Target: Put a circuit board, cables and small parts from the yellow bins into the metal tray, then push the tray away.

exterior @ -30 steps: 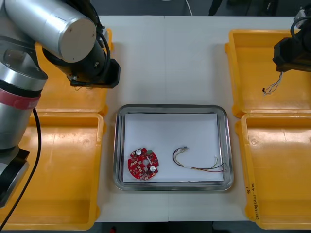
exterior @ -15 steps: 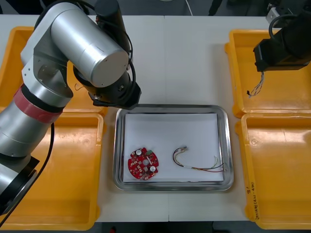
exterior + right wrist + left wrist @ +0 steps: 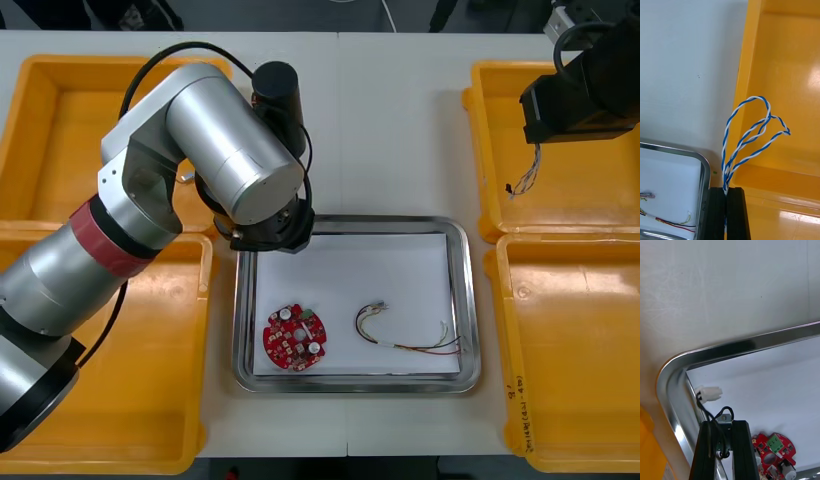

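My left gripper [image 3: 270,236] hovers over the far left corner of the metal tray [image 3: 350,220]. In the left wrist view it [image 3: 724,424] is shut on a small metal part with black wires and a white plug, just above the tray's rim [image 3: 733,347]. My right gripper [image 3: 573,108] is above the far right yellow bin [image 3: 600,205], shut on a twisted blue and white cable [image 3: 524,176]. That cable [image 3: 752,131] loops out from the shut right gripper [image 3: 727,190]. A round red circuit board [image 3: 295,337] and a red and yellow cable [image 3: 405,336] lie in the tray.
The tray is white inside. Two yellow bins stand on the left [image 3: 60,130] [image 3: 110,360], and another at the near right [image 3: 580,350]. My left arm's silver elbow [image 3: 220,150] spans the table between the far left bin and the tray.
My left arm has swung right from the far left bin to the tray's far left corner. The right gripper shifted slightly left with its cable, then held still.
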Robot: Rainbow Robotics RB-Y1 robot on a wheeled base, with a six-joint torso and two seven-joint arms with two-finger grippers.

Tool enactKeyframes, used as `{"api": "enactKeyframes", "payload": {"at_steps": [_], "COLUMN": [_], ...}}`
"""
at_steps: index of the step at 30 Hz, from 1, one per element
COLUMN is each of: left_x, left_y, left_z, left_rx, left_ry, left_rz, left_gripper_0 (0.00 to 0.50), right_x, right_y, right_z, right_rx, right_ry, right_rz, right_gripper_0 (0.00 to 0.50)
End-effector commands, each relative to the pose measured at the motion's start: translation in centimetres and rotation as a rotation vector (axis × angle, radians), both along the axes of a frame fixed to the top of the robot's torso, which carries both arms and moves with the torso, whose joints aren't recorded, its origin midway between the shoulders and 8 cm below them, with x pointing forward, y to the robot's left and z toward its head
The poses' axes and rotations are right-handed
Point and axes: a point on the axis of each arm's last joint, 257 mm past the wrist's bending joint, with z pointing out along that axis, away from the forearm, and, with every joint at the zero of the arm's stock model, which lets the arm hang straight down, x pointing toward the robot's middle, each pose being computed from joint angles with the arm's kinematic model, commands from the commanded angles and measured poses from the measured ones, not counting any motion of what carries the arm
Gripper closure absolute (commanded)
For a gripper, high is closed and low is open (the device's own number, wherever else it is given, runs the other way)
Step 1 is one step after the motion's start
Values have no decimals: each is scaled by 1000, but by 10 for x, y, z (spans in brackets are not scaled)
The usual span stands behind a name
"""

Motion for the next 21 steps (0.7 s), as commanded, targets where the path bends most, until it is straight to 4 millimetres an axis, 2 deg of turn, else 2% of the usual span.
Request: {"api": "enactKeyframes", "payload": {"at_steps": [1, 15, 21], "left_x": [-2, -10, -13], "left_y": [-25, -27, -26], "left_z": [-6, -46, -55], "left_rx": [-37, -16, -13], "left_ry": [-3, 15, 19], "left_rz": [13, -9, -10], "left_gripper_0": [500, 500, 500], "right_x": [-1, 0, -1], "right_y": [-12, -15, -14], "right_z": [14, 13, 13], "right_rx": [-59, -63, -64], "right_ry": [-39, -38, -39], "right_rz": [16, 3, 10], "right_gripper_0": [500, 500, 500]}}
